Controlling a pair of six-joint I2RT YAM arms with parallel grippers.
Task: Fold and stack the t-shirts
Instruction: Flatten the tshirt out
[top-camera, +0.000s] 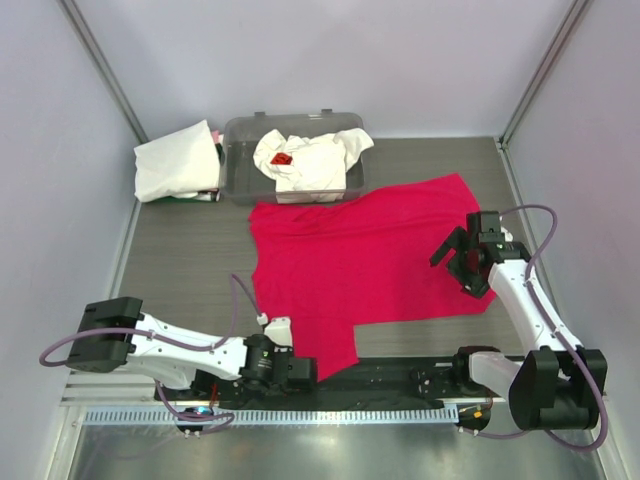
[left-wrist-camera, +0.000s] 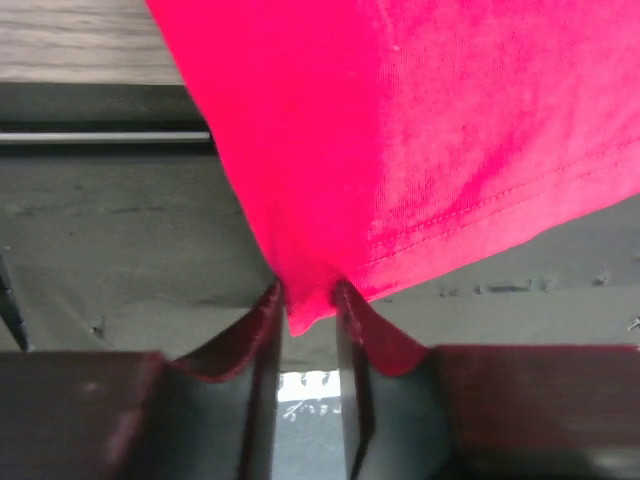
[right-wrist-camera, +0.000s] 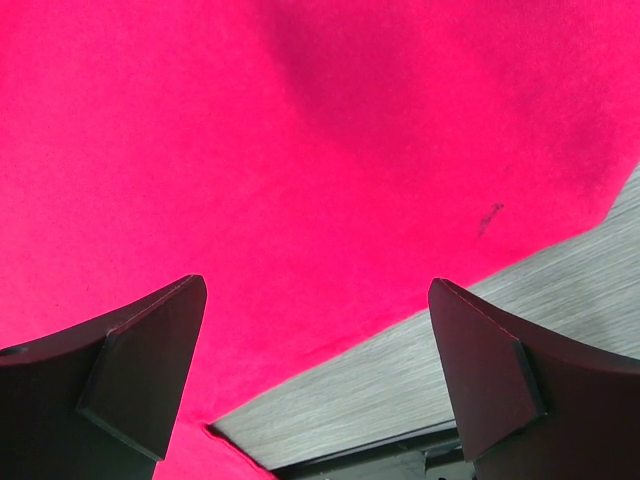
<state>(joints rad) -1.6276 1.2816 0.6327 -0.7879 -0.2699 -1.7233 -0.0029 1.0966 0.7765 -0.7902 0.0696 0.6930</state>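
Note:
The crimson red t-shirt lies spread flat on the middle of the table. My left gripper is at the near edge, closing on the shirt's near corner; in the left wrist view the fingers are still a little apart around a tip of the red cloth. My right gripper is open and empty, just above the shirt's right near edge; in the right wrist view its wide-apart fingers frame the red cloth and the bare table. A crumpled white shirt with a small red mark lies in the tub. A folded white shirt sits at the back left.
The clear grey plastic tub stands at the back centre, touching the red shirt's far edge. A dark rail and a metal strip run along the near edge by the arm bases. Walls close in the left, right and back sides.

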